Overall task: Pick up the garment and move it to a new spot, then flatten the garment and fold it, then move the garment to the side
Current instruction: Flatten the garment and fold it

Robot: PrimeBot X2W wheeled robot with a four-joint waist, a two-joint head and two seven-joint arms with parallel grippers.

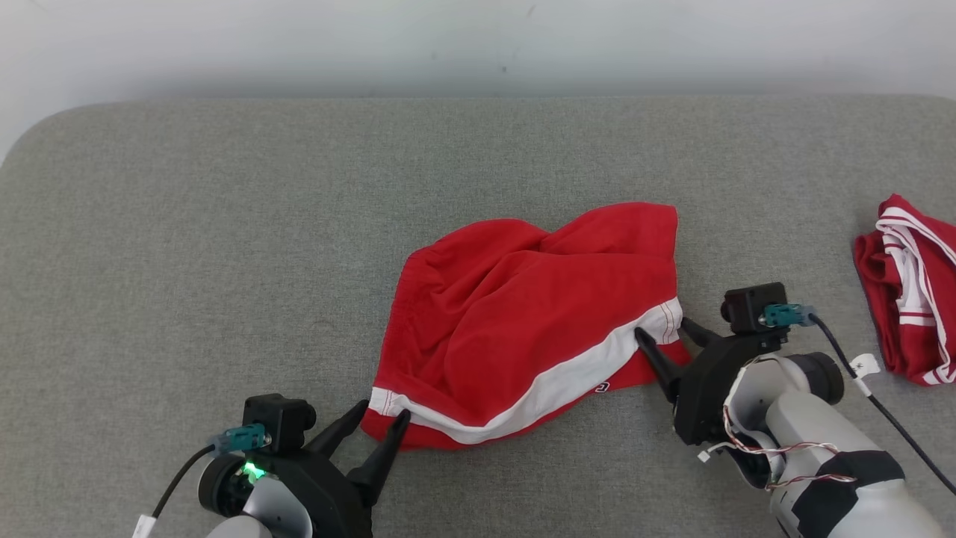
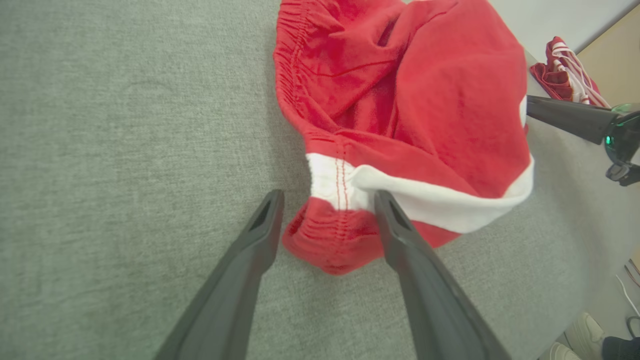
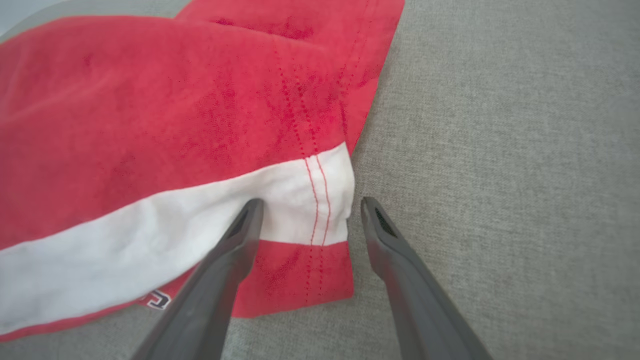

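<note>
The left gripper (image 2: 328,196) stands open, nothing clamped. Its two dark fingers (image 2: 250,250) are spread to either side of the nearest corner of the garment (image 1: 523,314), red shorts with a white band. One fingertip lies over the band's edge and the other sits on the bare grey table (image 1: 187,224) just outside the corner. Whether the tip presses on the cloth I cannot tell.

The right gripper (image 3: 311,201) is also wide open and holds nothing. It straddles the opposite hem corner at the stitched side seam. The finger toward the other arm reaches over the white band, and the outer finger hangs above bare table just beside the hem edge.

The garment lies rumpled between the two grippers and spreads away from both sets of fingertips. Its gathered waistband is ahead of the left gripper, and loose folds rise in the middle.

Farther out, on the outer side of the right gripper and well apart from it, a second red-and-white striped garment (image 1: 907,299) sits bunched near the table edge. Beyond both grippers the table runs on to a pale wall (image 1: 478,45).
</note>
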